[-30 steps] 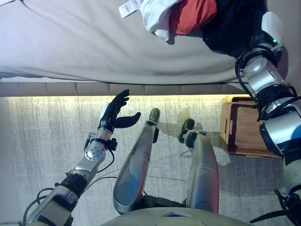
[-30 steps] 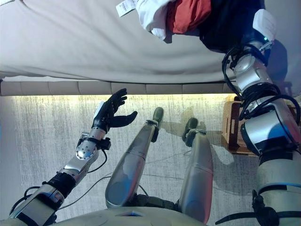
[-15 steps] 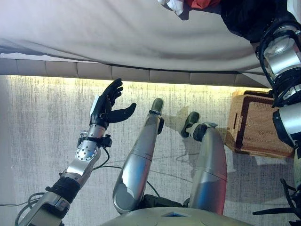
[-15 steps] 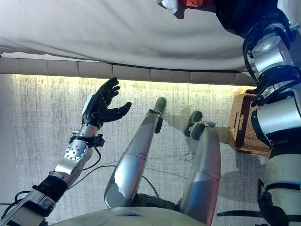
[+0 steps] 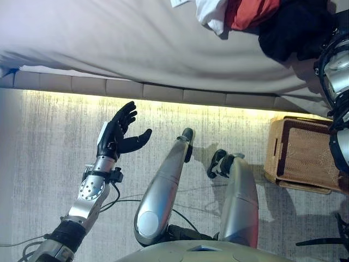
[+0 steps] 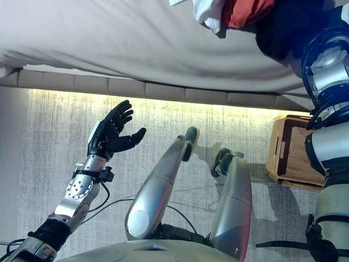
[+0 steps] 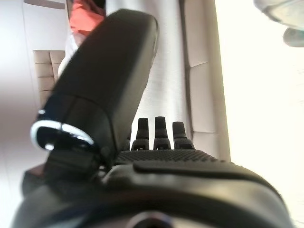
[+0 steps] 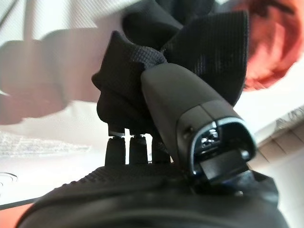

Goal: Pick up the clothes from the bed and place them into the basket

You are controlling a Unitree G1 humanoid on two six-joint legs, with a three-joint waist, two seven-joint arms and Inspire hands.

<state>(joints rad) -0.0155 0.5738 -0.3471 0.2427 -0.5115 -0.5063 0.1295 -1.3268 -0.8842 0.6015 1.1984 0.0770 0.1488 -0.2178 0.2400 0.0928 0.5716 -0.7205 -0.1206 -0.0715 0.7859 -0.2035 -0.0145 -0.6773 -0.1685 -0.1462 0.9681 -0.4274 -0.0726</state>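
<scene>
A pile of clothes lies on the grey bed (image 5: 109, 38) at its far right: a white garment (image 5: 210, 12), a red garment (image 5: 248, 12) and a black garment (image 5: 289, 33). My right arm reaches up along the right edge to the black garment. In the right wrist view my right hand (image 8: 142, 190) has its thumb and fingers pinched on the black cloth (image 8: 128, 61). My left hand (image 5: 117, 134) is open and empty, raised over the carpet in front of the bed; it also shows in the left wrist view (image 7: 190, 180). A woven basket (image 5: 305, 158) stands on the floor at the right.
The bed's padded side panel (image 5: 163, 93) runs across the view above a lit strip of grey carpet (image 5: 43, 164). The basket stands close to the bed's edge, below my right arm.
The whole picture has shifted as the camera moved. My left hand stays open and raised. My right arm stays at the black garment.
</scene>
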